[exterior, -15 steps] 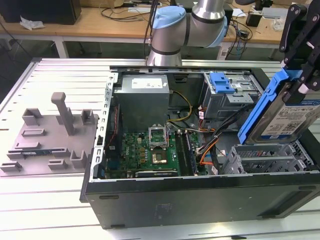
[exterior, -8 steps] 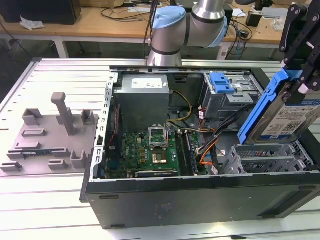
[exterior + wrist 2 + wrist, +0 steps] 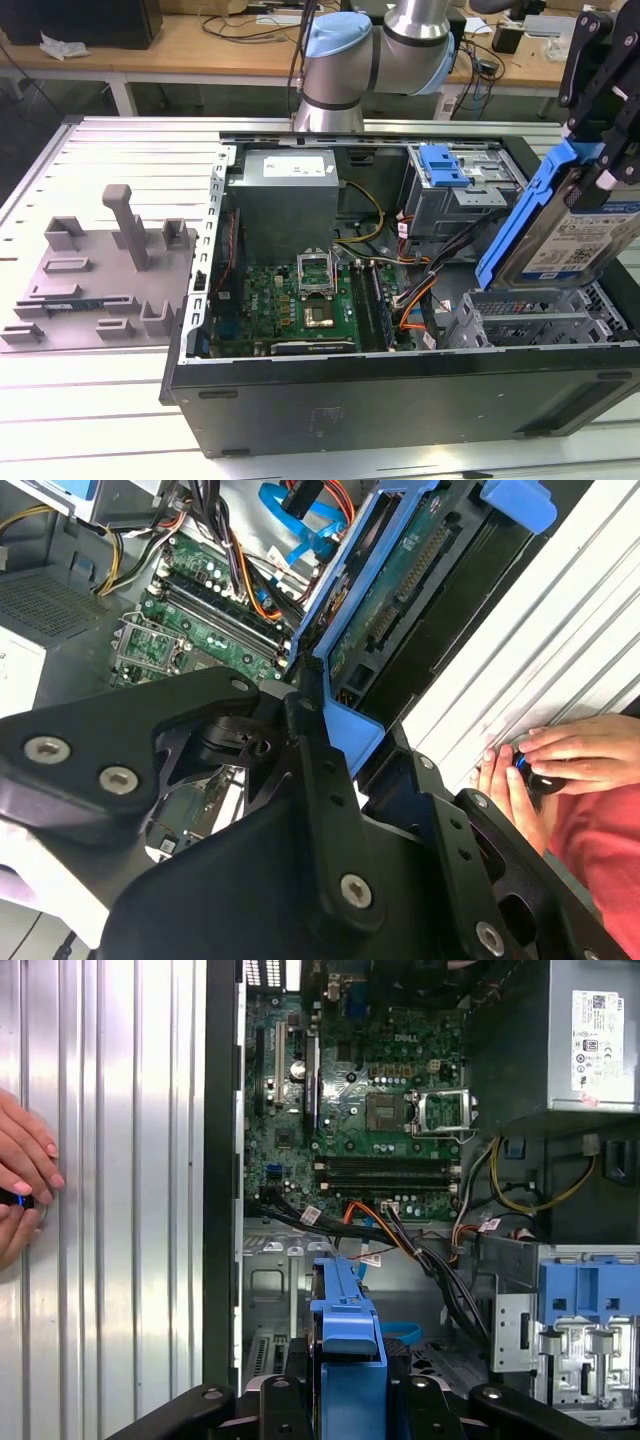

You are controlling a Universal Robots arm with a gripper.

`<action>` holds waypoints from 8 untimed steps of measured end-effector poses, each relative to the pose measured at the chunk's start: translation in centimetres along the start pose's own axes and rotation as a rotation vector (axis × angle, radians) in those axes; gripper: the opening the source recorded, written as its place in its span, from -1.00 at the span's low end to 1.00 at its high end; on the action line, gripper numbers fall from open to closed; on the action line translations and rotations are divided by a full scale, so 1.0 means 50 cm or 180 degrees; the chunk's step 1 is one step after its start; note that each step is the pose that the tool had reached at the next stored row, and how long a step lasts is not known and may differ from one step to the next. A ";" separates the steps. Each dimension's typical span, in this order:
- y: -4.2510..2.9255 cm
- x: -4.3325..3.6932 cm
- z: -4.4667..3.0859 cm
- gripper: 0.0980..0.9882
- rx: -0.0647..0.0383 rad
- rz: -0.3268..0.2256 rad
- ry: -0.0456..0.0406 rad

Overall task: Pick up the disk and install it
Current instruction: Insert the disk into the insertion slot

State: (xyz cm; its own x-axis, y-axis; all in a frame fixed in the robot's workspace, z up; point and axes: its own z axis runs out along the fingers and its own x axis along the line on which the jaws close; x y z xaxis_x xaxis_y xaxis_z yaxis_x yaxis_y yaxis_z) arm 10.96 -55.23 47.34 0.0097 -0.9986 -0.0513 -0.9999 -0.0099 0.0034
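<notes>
The disk (image 3: 585, 235), a silver drive with a white and blue label in a blue carrier frame (image 3: 520, 225), hangs tilted at the exterior view's right. My gripper (image 3: 592, 180) is shut on it from above. It sits just over the metal drive cage (image 3: 540, 315) in the front right corner of the open computer case (image 3: 400, 390). The second wrist view shows the disk's circuit-board side (image 3: 410, 580) between my black fingers (image 3: 320, 780). In the first wrist view the disk's blue frame edge (image 3: 348, 1330) stands above the cage (image 3: 270, 1290).
Inside the case are a green motherboard (image 3: 300, 300), a grey power supply box (image 3: 285, 195), loose cables (image 3: 420, 290) and a blue latch piece (image 3: 445, 165) on the upper bay. A grey fixture (image 3: 110, 270) lies on the table. A person's hands (image 3: 560, 750) rest beside the case.
</notes>
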 end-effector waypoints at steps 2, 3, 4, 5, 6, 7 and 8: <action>0.000 0.000 0.001 -0.40 0.0000 0.0000 0.0004; -0.001 0.000 0.002 -0.40 0.0000 0.0000 0.0007; -0.001 0.000 0.004 -0.40 0.0000 0.0000 0.0009; -0.001 0.000 0.004 -0.40 0.0000 0.0000 0.0010; -0.002 0.000 0.005 -0.40 0.0000 0.0000 0.0011; -0.002 0.000 0.006 -0.40 0.0000 0.0000 0.0012; -0.003 0.000 0.007 -0.40 0.0000 0.0000 0.0014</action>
State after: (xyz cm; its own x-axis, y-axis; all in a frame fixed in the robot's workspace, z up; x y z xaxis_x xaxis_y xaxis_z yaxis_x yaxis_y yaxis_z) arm 11.09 -55.23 46.98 0.0097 -0.9988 -0.0470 -0.9999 -0.0099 0.0035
